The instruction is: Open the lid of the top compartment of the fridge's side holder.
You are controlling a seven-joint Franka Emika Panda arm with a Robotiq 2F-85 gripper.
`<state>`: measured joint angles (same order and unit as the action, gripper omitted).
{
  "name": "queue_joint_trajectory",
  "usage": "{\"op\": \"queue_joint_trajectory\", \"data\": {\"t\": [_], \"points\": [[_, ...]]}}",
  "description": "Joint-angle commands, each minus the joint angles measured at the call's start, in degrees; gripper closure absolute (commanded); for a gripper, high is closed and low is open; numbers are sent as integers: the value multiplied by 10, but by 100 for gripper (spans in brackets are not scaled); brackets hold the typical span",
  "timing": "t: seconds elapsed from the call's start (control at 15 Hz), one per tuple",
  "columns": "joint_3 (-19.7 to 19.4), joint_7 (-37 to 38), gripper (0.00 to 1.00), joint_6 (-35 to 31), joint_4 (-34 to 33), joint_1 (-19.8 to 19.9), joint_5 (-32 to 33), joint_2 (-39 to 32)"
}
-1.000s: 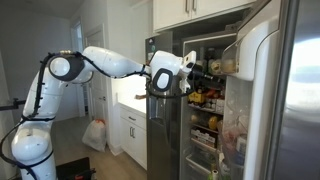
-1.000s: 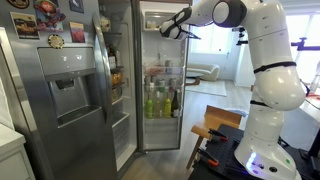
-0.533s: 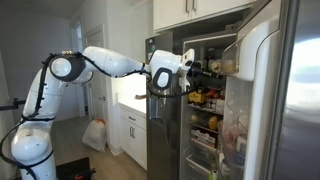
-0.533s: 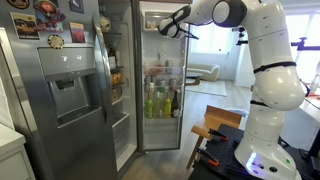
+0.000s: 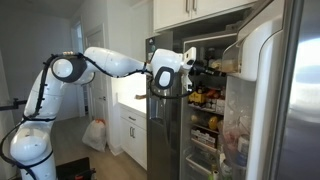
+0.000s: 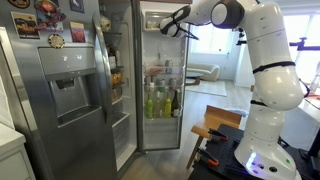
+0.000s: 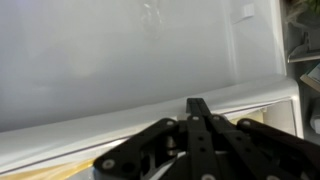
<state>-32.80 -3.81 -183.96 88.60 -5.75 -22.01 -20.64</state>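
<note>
The dark grey fridge (image 5: 300, 110) stands with a door open, and its lit inside holds jars and bottles (image 5: 205, 98). The open door (image 5: 262, 60) carries side holders; the top compartment has a pale, frosted lid (image 5: 243, 52). In the wrist view the door's plain inner panel fills most of the frame, with the lid's lower edge running just ahead of my fingertips. My gripper (image 5: 213, 68) is shut and empty, and its tips (image 7: 197, 103) sit at the lid's lower edge. It also shows high at the open door in an exterior view (image 6: 165, 29).
White cabinets (image 5: 185, 10) hang above the fridge, and a white counter with drawers (image 5: 130, 125) stands beside it. A white bag (image 5: 94, 134) lies on the floor. Bottles (image 6: 160, 100) fill a lower door shelf. A wooden stool (image 6: 213, 133) stands near my base.
My gripper has edged slightly toward the door's top compartment. The fridge door has swung slightly wider open.
</note>
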Motion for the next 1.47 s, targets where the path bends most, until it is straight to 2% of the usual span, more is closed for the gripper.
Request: {"op": "queue_joint_trajectory", "data": {"t": [0.0, 0.27, 0.73, 0.8, 0.93, 1.0, 1.13, 1.4], "points": [[4, 23, 100, 2, -48, 19, -15, -27], [26, 31, 100, -7, -50, 32, -16, -22], [88, 21, 100, -20, -44, 72, -23, -4], [120, 65, 100, -25, -40, 103, 30, 2], [149, 77, 100, -31, -40, 124, 42, 8], [168, 43, 100, -37, -41, 133, 9, 9], [219, 30, 100, -54, -39, 169, 14, 14], [351, 15, 100, -100, -42, 261, 45, 9]]}}
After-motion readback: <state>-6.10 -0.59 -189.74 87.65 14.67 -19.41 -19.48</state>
